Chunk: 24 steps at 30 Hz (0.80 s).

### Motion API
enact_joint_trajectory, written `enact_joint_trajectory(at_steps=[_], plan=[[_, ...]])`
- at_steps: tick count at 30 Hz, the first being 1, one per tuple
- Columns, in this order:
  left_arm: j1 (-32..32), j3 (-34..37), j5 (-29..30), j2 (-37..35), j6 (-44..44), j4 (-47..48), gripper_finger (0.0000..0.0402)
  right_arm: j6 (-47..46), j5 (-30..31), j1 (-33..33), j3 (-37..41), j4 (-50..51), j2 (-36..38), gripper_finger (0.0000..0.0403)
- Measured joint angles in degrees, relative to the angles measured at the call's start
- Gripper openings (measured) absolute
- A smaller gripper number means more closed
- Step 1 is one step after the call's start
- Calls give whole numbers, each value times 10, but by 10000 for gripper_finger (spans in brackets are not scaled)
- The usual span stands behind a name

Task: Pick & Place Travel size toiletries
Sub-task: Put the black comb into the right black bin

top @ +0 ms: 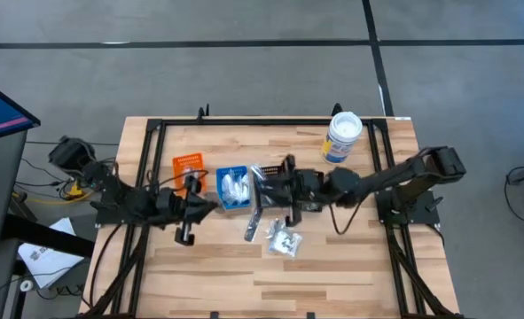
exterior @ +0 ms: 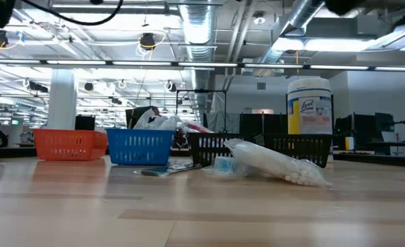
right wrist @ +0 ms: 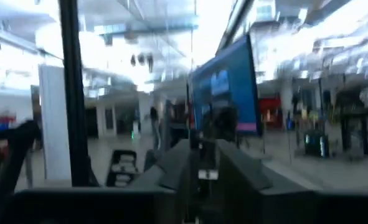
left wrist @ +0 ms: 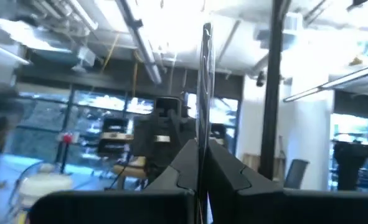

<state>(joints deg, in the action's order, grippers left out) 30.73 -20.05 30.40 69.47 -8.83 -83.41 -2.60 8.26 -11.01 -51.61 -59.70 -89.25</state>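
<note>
— Which step is being worked?
— A placing, it is judged: the right gripper (top: 272,190), grip not discernible, is being held beside the blue bin (top: 233,187). The left gripper (top: 201,203) is being kept clenched at its 9 o'clock.
— And next?
— Toiletries (top: 284,241) are lying at its 6 o'clock on the desk (top: 350,257); a fresh descent is being called for.

Four bins stand on the bench: one orange (top: 188,166), one blue (top: 232,187), two black (top: 267,174); one white tub (top: 342,136).
</note>
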Motion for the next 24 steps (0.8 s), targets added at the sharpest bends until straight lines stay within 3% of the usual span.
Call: enact_joint_trajectory(at_steps=[4, 8, 11, 15, 24], plan=[[-17, -2, -56, 0, 27, 24, 3, -18, -44, -3, -65, 145, -7, 156], [-19, -2, -69, 0, 47, 52, 3, -20, -59, -24, -112, 163, -52, 242], [-19, -2, -71, 0, 48, 53, 3, -19, -55, -28, -147, 156, -81, 282], [-19, -2, -79, 0, 58, 69, 3, -22, -45, -22, -176, 162, -123, 301], [-19, -2, -78, 0, 65, 83, 4, -25, -40, -16, -198, 159, -150, 302]])
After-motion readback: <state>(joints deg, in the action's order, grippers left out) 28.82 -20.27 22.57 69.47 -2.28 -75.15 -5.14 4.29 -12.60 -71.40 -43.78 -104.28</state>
